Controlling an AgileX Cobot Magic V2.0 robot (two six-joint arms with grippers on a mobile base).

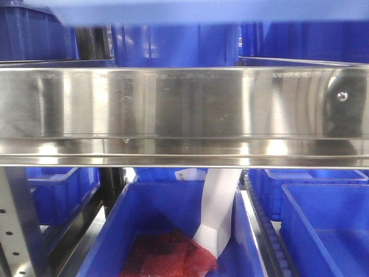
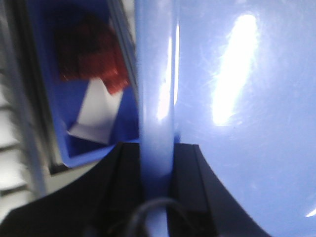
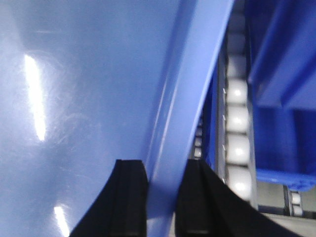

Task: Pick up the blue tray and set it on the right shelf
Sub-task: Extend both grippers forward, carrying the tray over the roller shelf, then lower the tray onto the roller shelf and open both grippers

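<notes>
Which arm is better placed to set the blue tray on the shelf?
Neither alone: left fingers and right fingers each clamp a rim of the blue tray; both should probably place it.

Deep dark-blue bins (image 1: 323, 225) crowd the lower level. The middle bin (image 1: 144, 210) holds red mesh (image 1: 167, 257) and white paper (image 1: 219, 208). White rollers (image 3: 236, 118) run alongside.

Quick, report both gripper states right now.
Left gripper: closed on the blue tray, clamping its rim.
Right gripper: closed on the blue tray's rim too.
</notes>
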